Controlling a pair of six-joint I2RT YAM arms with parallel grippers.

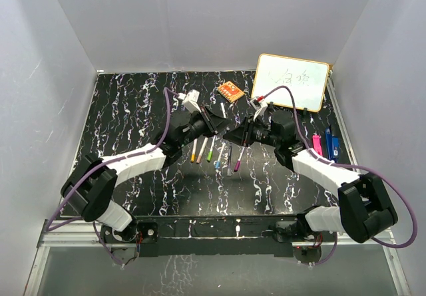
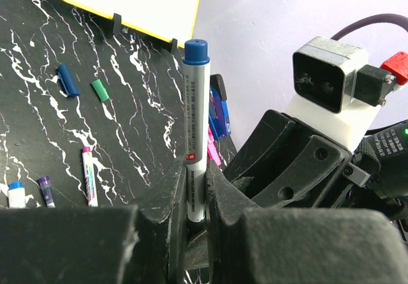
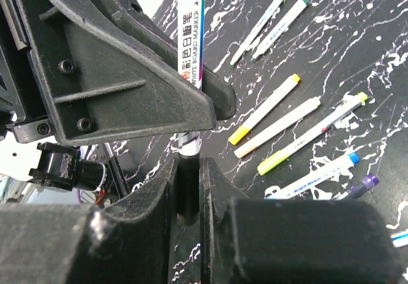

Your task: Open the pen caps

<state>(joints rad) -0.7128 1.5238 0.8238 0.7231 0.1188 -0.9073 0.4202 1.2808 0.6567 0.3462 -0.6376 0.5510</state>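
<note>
Over mid-desk [image 1: 126, 110], the left claw [image 2: 196, 188] is clamped on the pen [image 2: 194, 105] at its white barrel, and the right claw [image 3: 188, 175] is closed on its dark end. The blue tail plug sticks out free. The cap looks small, light, probably slick and snug, so pinch it squarely. Loose pens [image 1: 213, 153] lie at 6 o'clock and the whiteboard [image 1: 293, 82] at 1, with most room toward 9.

Left wrist view: the marker's [image 2: 194, 131] lower end is hidden between the fingers of my left pincer [image 2: 194, 198]. The whiteboard [image 2: 127, 3] is cut off by the top edge.

Right wrist view: the barrel runs off the top edge. Its near end sits dark inside my right pincer [image 3: 188, 185]; cap or not, I cannot tell. My pincer body partly covers the purple-capped pen [image 3: 358, 184].

Overhead: the marker is too small to make out.
</note>
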